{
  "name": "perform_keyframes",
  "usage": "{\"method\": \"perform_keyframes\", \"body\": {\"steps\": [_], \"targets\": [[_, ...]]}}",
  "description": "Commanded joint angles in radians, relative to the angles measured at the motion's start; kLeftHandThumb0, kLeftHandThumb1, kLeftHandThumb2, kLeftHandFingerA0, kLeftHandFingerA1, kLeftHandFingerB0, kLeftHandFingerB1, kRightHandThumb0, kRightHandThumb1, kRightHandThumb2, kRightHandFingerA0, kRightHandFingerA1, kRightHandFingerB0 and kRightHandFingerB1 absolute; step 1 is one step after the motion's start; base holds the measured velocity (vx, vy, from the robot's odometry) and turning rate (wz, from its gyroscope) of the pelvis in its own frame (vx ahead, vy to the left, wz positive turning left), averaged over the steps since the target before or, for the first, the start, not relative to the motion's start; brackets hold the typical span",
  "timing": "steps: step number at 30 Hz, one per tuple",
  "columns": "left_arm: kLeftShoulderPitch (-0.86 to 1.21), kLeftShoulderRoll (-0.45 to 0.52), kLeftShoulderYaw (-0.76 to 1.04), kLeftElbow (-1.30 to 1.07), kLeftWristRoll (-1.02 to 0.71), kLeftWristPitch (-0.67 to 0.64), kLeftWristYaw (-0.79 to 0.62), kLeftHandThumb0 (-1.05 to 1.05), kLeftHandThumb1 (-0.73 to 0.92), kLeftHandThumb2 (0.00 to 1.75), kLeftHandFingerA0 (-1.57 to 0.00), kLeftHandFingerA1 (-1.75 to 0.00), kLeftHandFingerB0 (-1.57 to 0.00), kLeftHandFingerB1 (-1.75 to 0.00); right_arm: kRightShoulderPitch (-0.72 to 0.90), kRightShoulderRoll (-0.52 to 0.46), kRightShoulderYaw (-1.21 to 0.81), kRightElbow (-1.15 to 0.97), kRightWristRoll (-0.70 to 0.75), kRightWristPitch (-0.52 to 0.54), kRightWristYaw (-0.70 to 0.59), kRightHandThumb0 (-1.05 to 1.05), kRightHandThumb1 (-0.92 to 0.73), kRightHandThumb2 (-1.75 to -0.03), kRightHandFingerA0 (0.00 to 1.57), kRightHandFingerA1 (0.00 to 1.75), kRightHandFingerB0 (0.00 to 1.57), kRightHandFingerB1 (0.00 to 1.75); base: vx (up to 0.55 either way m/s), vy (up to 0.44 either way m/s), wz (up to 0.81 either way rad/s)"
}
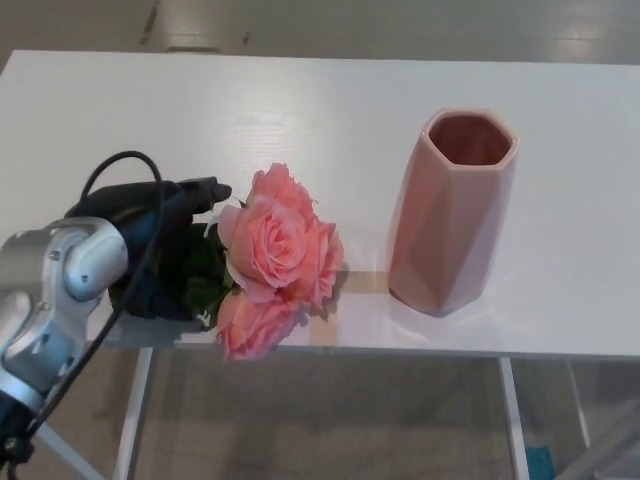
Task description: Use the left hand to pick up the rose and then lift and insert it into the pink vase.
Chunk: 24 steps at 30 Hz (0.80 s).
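Your robot's black left hand [160, 245] sits at the left of the frame with its fingers still open around the dark green leaves and stem end of the pink rose bunch [272, 262]; an upper finger reaches right, its tip just beside the topmost bloom. The rose lies flat on the white rectangular table [330, 110] near its front edge, left of centre, long axis running left to right, blooms pointing right toward the vase and one bloom hanging over the table's edge. The faceted pink ceramic vase [452, 212] stands upright at centre right, mouth open upward, apart from the blooms with bare tabletop between. A black cable [110, 170] loops over the silver wrist at lower left
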Motion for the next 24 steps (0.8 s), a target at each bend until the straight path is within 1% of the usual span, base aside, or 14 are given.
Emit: {"method": "perform_keyframes", "body": {"steps": [1, 6, 8, 9, 10, 11, 12, 13, 15, 16, 19, 20, 21, 24], "targets": [[-0.005, -0.027, -0.012, 0.010, 0.055, 0.029, 0.007, -0.42, 0.31, 0.67, 0.00, -0.12, 0.00, -0.19, 0.012, -0.004, 0.002, 0.002, 0.004, -0.008, 0.005, -0.31, -0.55, -0.56, 0.68, 0.48, 0.53, 0.42, 0.00, 0.000, 0.00], [0.001, -0.050, -0.019, 0.024, 0.069, 0.014, 0.022, -0.46, 0.33, 0.71, 0.00, -0.18, 0.00, -0.21, 0.012, -0.003, -0.005, 0.001, 0.011, -0.010, 0.009, -0.31, -0.56, -0.56, 0.68, 0.48, 0.53, 0.42, 0.00, 0.000, 0.00], [0.004, -0.058, -0.021, 0.038, 0.073, 0.001, 0.028, -0.45, 0.54, 0.69, -0.10, -0.30, -0.03, -0.18, 0.012, -0.003, -0.008, 0.002, 0.013, -0.011, 0.014, -0.31, -0.56, -0.56, 0.68, 0.48, 0.53, 0.42, 0.00, 0.000, 0.00], [0.003, -0.060, -0.021, 0.041, 0.074, -0.002, 0.029, -0.45, 0.54, 0.69, -0.10, -0.30, -0.03, -0.18, 0.012, -0.003, -0.009, 0.002, 0.014, -0.011, 0.016, -0.31, -0.56, -0.56, 0.68, 0.48, 0.53, 0.42, 0.00, 0.000, 0.00], [0.004, -0.066, -0.021, 0.047, 0.068, -0.008, 0.027, -0.36, 0.69, 0.61, -0.40, -0.35, -0.11, -0.27, 0.012, -0.004, -0.010, 0.003, 0.014, -0.013, 0.018, -0.31, -0.55, -0.56, 0.68, 0.48, 0.53, 0.42, 0.00, 0.000, 0.00], [0.006, -0.077, -0.021, 0.054, 0.054, -0.015, 0.017, -0.27, 0.75, 0.63, -0.91, -0.62, -0.48, -0.35, 0.013, -0.001, -0.017, 0.002, 0.022, -0.014, 0.023, -0.31, -0.55, -0.56, 0.68, 0.48, 0.53, 0.42, 0.00, 0.000, 0.00], [0.006, -0.081, -0.026, 0.060, 0.055, -0.014, 0.008, -0.23, 0.77, 0.63, -0.96, -0.89, -0.61, -0.40, 0.014, -0.002, -0.020, 0.003, 0.024, -0.014, 0.028, -0.31, -0.56, -0.56, 0.68, 0.48, 0.53, 0.42, 0.00, 0.000, 0.00], [0.004, -0.083, -0.032, 0.062, 0.061, -0.005, -0.005, -0.19, 0.72, 0.61, -1.07, -0.98, -0.65, -0.43, 0.014, -0.002, -0.022, 0.004, 0.024, -0.015, 0.030, -0.31, -0.56, -0.56, 0.68, 0.48, 0.53, 0.42, 0.00, 0.000, 0.00], [-0.005, -0.082, -0.052, 0.063, 0.081, 0.019, -0.036, -0.18, 0.71, 0.61, -1.13, -0.91, -0.70, -0.47, 0.014, -0.002, -0.021, 0.003, 0.020, -0.015, 0.029, -0.31, -0.56, -0.56, 0.68, 0.48, 0.54, 0.42, 0.00, 0.000, 0.00], [-0.005, -0.080, -0.061, 0.068, 0.092, 0.018, -0.034, -0.18, 0.74, 0.62, -1.13, -0.97, -0.71, -0.48, 0.014, -0.002, -0.021, 0.002, 0.020, -0.014, 0.030, -0.31, -0.57, -0.56, 0.68, 0.48, 0.54, 0.42, 0.00, 0.000, 0.00], [0.008, -0.079, -0.063, 0.083, 0.098, -0.005, 0.013, -0.20, 0.78, 0.63, -0.96, -0.85, -0.65, -0.45, 0.008, -0.003, -0.021, 0.002, 0.021, -0.011, 0.032, -0.31, -0.57, -0.56, 0.68, 0.48, 0.54, 0.42, 0.00, 0.000, 0.00], [0.019, -0.082, -0.052, 0.087, 0.090, -0.021, 0.042, -0.20, 0.79, 0.63, -0.88, -0.95, -0.62, -0.44, 0.008, -0.002, -0.020, 0.002, 0.019, -0.010, 0.031, -0.31, -0.57, -0.56, 0.68, 0.48, 0.54, 0.42, 0.00, 0.000, 0.00], [0.030, -0.084, -0.040, 0.088, 0.081, -0.046, 0.072, -0.20, 0.79, 0.64, -0.68, -1.24, -0.62, -0.43, 0.005, -0.003, -0.017, 0.003, 0.016, -0.007, 0.030, -0.32, -0.57, -0.56, 0.68, 0.48, 0.54, 0.42, 0.00, 0.000, 0.00], [0.045, -0.084, -0.018, 0.091, 0.071, -0.097, 0.122, -0.21, 0.80, 0.65, -0.63, -1.35, -0.70, -0.46, 0.000, -0.004, -0.015, 0.004, 0.015, -0.001, 0.031, -0.32, -0.57, -0.57, 0.68, 0.48, 0.54, 0.42, 0.00, 0.000, 0.00]]}}
